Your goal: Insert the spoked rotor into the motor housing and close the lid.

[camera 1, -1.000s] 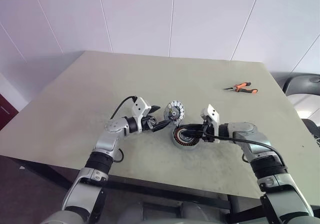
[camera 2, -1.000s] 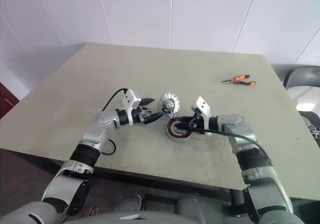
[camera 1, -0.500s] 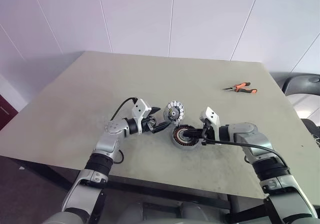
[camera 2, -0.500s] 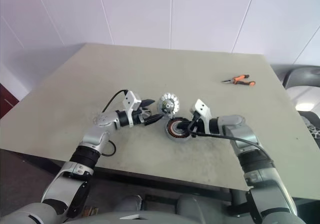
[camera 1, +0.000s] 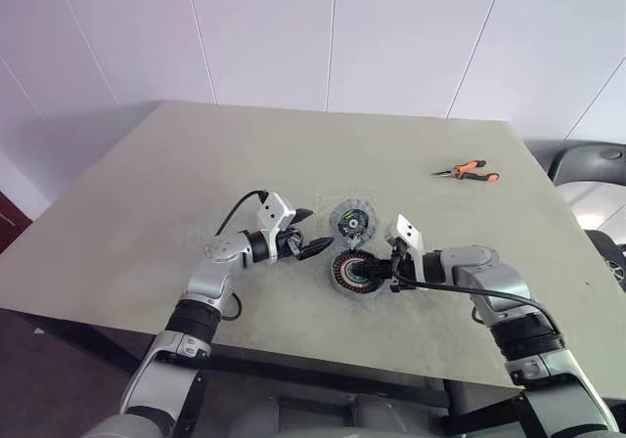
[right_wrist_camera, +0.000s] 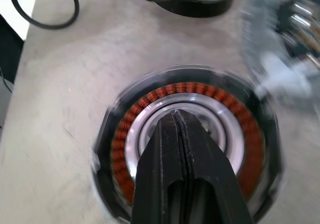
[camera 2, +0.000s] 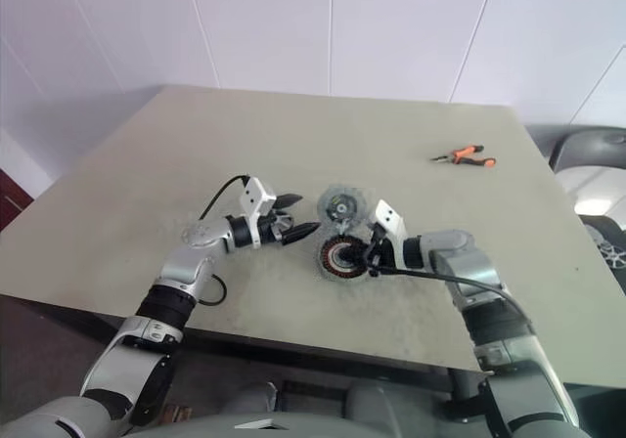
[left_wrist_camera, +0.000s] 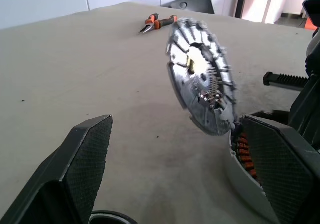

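Observation:
The lid stands tilted on its edge just beyond the motor housing (camera 1: 344, 280) and looks smeared with motion; the left wrist view shows the lid (left_wrist_camera: 202, 79) leaning by the housing's rim (left_wrist_camera: 243, 156). The housing, with its ring of copper windings (right_wrist_camera: 150, 96), lies flat on the table. My right gripper (right_wrist_camera: 177, 116) is shut, holding nothing, its tips over the housing's dark centre. My left gripper (camera 1: 318, 229) is open just left of the lid, not touching it.
Orange-handled pliers (camera 1: 468, 171) lie at the table's far right. The grey table (camera 1: 176, 164) has wide bare room to the left and behind. A dark chair (camera 1: 587, 159) stands past the table's right edge. A black cable (right_wrist_camera: 45, 6) loops beside the housing.
My right gripper has shut and pulled left and back, its tips now over the housing's centre. The housing has slid slightly left. The lid now wobbles. The left arm has stayed put.

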You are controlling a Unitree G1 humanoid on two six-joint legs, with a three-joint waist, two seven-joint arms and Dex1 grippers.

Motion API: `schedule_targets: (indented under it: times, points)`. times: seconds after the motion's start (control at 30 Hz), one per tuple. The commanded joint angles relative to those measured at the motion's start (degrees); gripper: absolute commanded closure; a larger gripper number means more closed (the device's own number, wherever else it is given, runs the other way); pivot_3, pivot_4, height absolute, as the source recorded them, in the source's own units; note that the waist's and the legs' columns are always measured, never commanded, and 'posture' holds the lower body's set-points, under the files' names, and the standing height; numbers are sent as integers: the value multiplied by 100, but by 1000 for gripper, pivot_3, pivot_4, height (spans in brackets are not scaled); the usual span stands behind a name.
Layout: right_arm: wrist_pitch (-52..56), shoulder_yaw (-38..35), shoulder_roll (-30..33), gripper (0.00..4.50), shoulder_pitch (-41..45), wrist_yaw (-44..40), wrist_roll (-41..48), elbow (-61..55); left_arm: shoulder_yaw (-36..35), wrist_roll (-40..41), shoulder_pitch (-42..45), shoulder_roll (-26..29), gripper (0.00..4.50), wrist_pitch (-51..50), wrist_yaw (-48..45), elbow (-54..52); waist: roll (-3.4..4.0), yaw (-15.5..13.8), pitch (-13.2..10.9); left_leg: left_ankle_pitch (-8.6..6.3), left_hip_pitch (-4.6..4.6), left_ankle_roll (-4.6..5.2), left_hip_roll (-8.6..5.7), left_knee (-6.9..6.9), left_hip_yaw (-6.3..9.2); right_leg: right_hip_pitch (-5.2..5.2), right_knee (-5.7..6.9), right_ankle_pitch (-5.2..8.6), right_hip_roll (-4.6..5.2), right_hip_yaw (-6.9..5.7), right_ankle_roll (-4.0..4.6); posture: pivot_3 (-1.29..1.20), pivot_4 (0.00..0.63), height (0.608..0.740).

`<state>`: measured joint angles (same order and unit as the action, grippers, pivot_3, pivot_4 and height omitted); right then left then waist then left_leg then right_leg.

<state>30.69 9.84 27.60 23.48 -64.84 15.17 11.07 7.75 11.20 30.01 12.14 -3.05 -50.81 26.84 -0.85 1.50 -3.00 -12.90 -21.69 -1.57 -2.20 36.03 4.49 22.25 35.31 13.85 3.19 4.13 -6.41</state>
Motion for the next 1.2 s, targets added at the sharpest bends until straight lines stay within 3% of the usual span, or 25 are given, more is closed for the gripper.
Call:
schedule_targets:
  times: [0.03, 0.17, 0.47, 0.6, 0.77, 1.0, 1.2]
  points:
    - [-19, -140, -49, 4473, 153, 39, 190, -129, -34, 1, 91, 15, 112, 57, -17, -152, 2, -34, -1, 0, -1, 0, 0, 2, 0, 0, 0, 0, 0, 0, 0, 0, 0, 740]
    - [-55, 11, 48, 4473, 79, -41, 107, -64, -27, -2, 92, 11, 112, 64, -8, -148, 2, -79, -1, 0, -15, 0, -5, 6, 0, 2, -10, -1, 7, 0, 0, 0, 0, 740]
    - [-1628, -468, 34, 4473, 471, -693, 197, 2051, -35, 0, 60, 27, 112, 54, 11, -187, 1, -57, -1, 0, -9, 0, -8, 11, -1, -7, -11, -2, 9, -1, 1, 0, 0, 740]
    - [-1980, -743, 44, 4473, 669, -1080, 437, 2443, -255, 180, 66, -26, 112, -30, 179, -244, 1, -60, -1, 0, 0, 0, -9, 11, -2, -19, -12, -1, 10, 0, 1, 0, 0, 740]
    - [-1767, -1064, 213, 4473, 829, -1660, 800, 2384, -398, 401, 176, 1, 112, -278, 62, -227, 3, -36, -2, 0, -1, 0, -8, 6, -2, -9, -7, -2, 8, 1, 1, 0, 0, 740]
    - [-1631, -1412, 397, 4473, 1040, -1864, 1017, 2421, -731, 837, 257, -24, 112, -739, 109, -413, 3, -39, -2, 0, -1, 0, -7, 6, -1, -8, -5, -2, 8, 1, 1, 0, 0, 740]
    - [-1775, -1677, 587, 4473, 1324, -1973, 989, 2859, -1385, 1564, 450, -117, 112, -1813, 447, -167, 3, -41, -3, 0, -5, 0, -8, 9, -2, -7, -6, -1, 8, 1, 0, 0, 0, 740]
